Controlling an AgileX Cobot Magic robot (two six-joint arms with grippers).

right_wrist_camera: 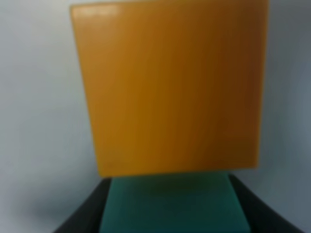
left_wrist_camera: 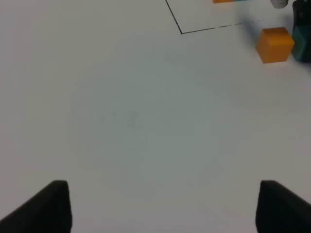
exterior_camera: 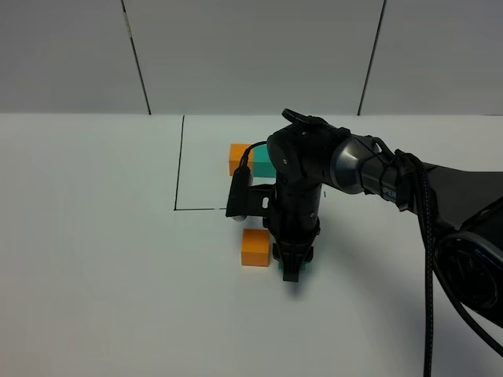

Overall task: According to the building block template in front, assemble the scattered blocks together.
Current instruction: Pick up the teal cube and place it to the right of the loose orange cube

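Observation:
The building block template (exterior_camera: 242, 158), an orange and a teal-green cube joined as one bar, lies inside the black-outlined area at the back. In front of that outline sits the loose orange cube (exterior_camera: 255, 247) (left_wrist_camera: 275, 44) (right_wrist_camera: 170, 87). Just to its right, across a small gap, is the teal-green cube (right_wrist_camera: 170, 206), with my right gripper (exterior_camera: 291, 267) (right_wrist_camera: 170, 216) shut on it from above; the arm hides most of it in the high view. My left gripper (left_wrist_camera: 163, 208) hangs open over bare table to the left, nothing between its fingers, and it is outside the high view.
A thin black line (exterior_camera: 180, 165) (left_wrist_camera: 194, 30) marks a rectangle on the white table (exterior_camera: 94, 259). The right arm (exterior_camera: 369, 169) and its cable stretch in from the right, crossing over the outline. Grey wall panels close off the back.

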